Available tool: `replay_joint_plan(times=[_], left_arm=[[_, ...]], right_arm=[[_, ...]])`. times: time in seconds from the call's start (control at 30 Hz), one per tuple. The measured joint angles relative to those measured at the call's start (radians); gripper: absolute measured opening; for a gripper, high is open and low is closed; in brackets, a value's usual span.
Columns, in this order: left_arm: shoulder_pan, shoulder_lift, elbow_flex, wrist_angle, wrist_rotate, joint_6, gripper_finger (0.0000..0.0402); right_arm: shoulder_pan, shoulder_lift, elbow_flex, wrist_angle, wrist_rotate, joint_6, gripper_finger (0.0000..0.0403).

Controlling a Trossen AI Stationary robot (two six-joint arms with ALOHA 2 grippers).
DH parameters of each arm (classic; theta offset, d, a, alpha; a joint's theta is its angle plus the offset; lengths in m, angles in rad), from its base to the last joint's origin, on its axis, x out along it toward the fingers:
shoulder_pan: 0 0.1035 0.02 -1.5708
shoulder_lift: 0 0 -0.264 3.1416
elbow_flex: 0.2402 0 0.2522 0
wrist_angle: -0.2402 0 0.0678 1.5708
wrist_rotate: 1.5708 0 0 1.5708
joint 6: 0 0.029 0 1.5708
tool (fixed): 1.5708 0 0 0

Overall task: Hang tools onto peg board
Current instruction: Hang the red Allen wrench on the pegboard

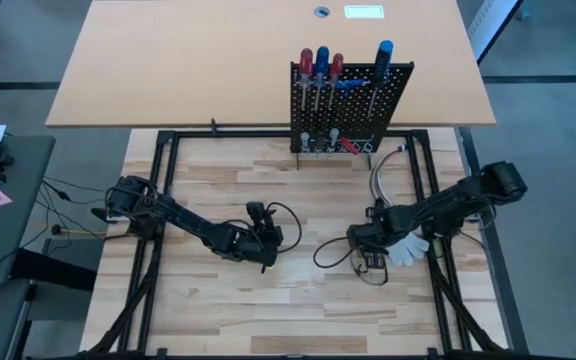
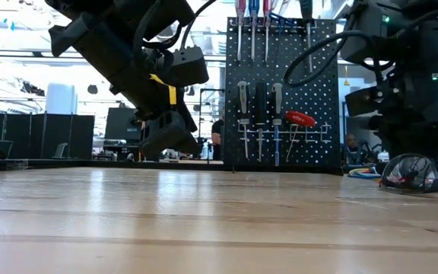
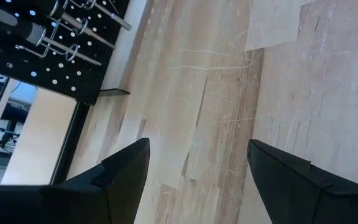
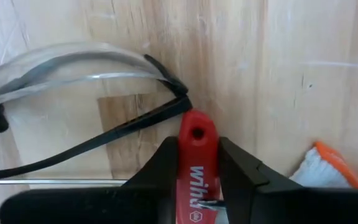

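Observation:
The black peg board (image 1: 351,105) stands upright at the table's far edge. Red- and blue-handled screwdrivers (image 1: 320,65) hang on it, with a red T-handled tool lower down. A red-handled tool (image 4: 196,140) lies on the wood at the right, beside clear safety glasses (image 4: 73,68) and a white glove (image 4: 322,174). My right gripper (image 4: 197,155) points down over it and is shut on its handle; in the high view the right gripper (image 1: 363,245) sits near the glove. My left gripper (image 3: 197,155) hangs open over bare wood at mid-table (image 1: 266,250). My right gripper pinches the red handle's two sides (image 4: 194,171) between its two fingers, a little back from the end with the hole. The fingers come from above, pointing down, and lie across the handle. The handle lies flat on the table top; the tool's long metal shaft sticks out from under the gripper.
The glasses' black temple (image 4: 148,118) runs close past the handle's end. An orange-cuffed edge of the glove (image 4: 334,158) lies just beside the right finger. A grey cable (image 1: 383,170) curves between the board and the right arm. Bare wood (image 1: 268,310) spreads across the near side.

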Motion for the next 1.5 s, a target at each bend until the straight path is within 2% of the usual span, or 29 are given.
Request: replay_joint_plan(times=[0.1, 0.2, 0.33, 0.43, 0.5, 0.63, 0.8, 0.93, 1.03, 1.13, 1.23, 1.3, 1.5], left_arm=[[0.0, 0.0, 0.0, 0.0, 0.0, 0.0, 0.0264], [0.002, 0.0, 0.0, 0.0, 0.0, -0.004, 0.0264], [0.003, 0.0, 0.0, 0.002, 0.0, -0.01, 0.0264], [0.006, 0.0, 0.0, 0.004, 0.0, -0.026, 0.0264], [0.012, 0.0, 0.0, 0.004, 0.0, -0.041, 0.0264], [0.018, 0.0, 0.0, 0.002, 0.0, -0.045, 0.0264], [0.016, 0.0, 0.0, -0.007, 0.0, -0.053, 0.0264], [0.016, 0.0, 0.0, -0.02, 0.0, -0.064, 0.0264], [0.016, 0.0, 0.0, -0.033, 0.0, -0.077, 0.0264], [0.016, 0.0, 0.0, -0.034, 0.0, -0.079, 0.0264], [0.016, 0.0, 0.0, -0.034, 0.006, -0.079, 0.0264], [0.016, 0.0, 0.0, -0.033, 0.014, -0.079, 0.0264], [0.017, 0.0, 0.0, -0.03, 0.022, -0.079, 0.0264]], right_arm=[[-0.013, -0.012, -0.005, 0.049, 0.059, -0.035, 0.0079], [-0.035, -0.013, 0.005, 0.129, 0.226, -0.069, 0.0078], [-0.044, -0.013, 0.039, 0.16, 0.488, -0.127, 0.0015], [-0.053, -0.014, 0.077, 0.209, 0.627, -0.199, 0.0], [-0.06, -0.014, 0.093, 0.261, 0.663, -0.257, 0.0001], [-0.071, -0.015, 0.121, 0.307, 0.658, -0.307, 0.0006], [-0.067, -0.071, 0.136, 0.261, 0.605, -0.234, 0.0021], [-0.078, -0.178, 0.117, 0.133, 0.492, -0.09, 0.0074], [-0.086, -0.243, 0.077, 0.009, 0.419, 0.039, 0.013], [-0.089, -0.264, 0.01, -0.037, 0.368, 0.15, 0.0189], [-0.095, -0.249, -0.059, -0.007, 0.322, 0.176, 0.0235], [-0.095, -0.227, -0.093, 0.024, 0.315, 0.196, 0.0252], [-0.097, -0.159, -0.145, 0.172, 0.294, 0.188, 0.025]])
